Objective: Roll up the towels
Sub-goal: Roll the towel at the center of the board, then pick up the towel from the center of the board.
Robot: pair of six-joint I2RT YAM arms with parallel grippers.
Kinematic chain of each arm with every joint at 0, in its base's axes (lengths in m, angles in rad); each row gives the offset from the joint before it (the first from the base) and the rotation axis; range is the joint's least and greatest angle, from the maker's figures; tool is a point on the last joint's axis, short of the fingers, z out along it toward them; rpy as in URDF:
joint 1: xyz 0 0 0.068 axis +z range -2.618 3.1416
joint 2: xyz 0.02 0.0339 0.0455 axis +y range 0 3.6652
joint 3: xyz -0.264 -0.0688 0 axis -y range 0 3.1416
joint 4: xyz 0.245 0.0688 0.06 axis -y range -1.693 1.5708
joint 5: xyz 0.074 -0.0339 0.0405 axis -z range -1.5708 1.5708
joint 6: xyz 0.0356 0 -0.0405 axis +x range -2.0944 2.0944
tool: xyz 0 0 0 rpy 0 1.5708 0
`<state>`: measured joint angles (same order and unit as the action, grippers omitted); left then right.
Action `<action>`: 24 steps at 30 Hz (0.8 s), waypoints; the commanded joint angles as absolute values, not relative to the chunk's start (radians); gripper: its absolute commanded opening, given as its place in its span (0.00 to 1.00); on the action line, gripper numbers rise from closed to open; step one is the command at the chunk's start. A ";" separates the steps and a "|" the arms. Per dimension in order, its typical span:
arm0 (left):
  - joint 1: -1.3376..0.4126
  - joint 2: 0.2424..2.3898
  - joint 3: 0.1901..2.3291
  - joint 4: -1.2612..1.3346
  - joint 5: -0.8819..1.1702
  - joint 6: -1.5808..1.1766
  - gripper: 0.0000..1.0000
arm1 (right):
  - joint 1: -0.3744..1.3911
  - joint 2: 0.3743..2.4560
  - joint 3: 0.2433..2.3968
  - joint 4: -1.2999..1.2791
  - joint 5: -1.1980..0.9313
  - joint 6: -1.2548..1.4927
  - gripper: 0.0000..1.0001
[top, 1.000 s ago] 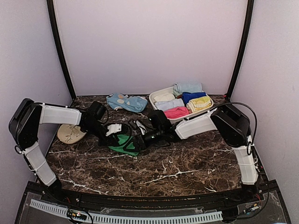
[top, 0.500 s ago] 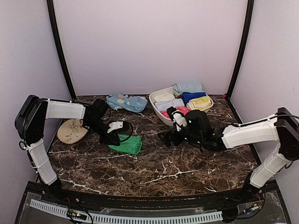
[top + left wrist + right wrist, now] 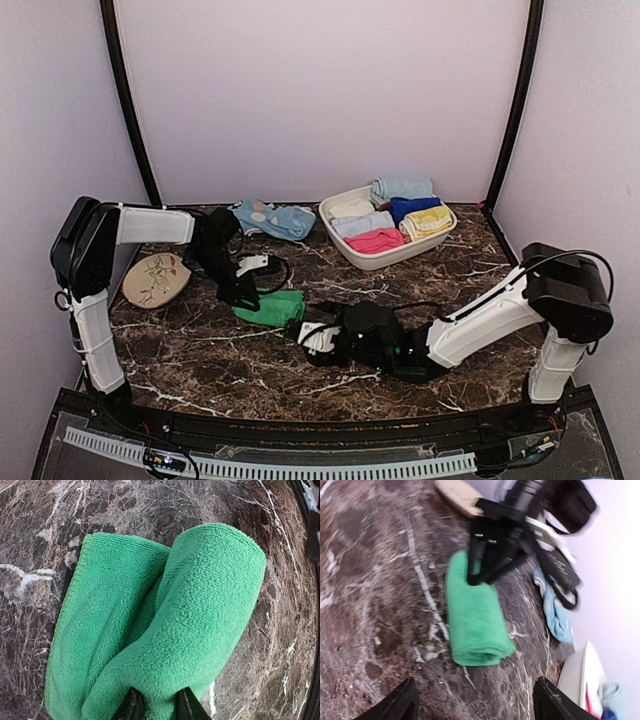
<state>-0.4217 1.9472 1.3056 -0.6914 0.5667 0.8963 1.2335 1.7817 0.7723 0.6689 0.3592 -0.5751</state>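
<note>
Towel point(image 3: 275, 308), green, lies partly rolled, long axis left-right, left tool point(image 3: 247, 297) pinching its left end, right tool point(image 3: 475, 705) spread

the whole table point(image 3: 420, 385) is viewed from high behind its near edge; the green towel point(image 3: 165, 620) is seen close, straight down, from the left wrist, and obliquely, farther off, from the right wrist; it is shared by all views

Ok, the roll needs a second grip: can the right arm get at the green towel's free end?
Likely yes: the right gripper is open and faces that end of the green towel across bare marble; the left gripper holds the opposite end.
</note>
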 commanded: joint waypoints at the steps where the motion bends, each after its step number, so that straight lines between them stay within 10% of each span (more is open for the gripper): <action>1: -0.441 2.073 1.268 -0.820 0.485 0.889 0.25 | 1.274 1.923 0.892 0.785 0.370 -0.911 0.75; 24: -0.368 1.968 1.181 -0.783 0.595 0.962 0.38 | 1.139 2.321 1.448 0.196 0.232 -0.662 0.42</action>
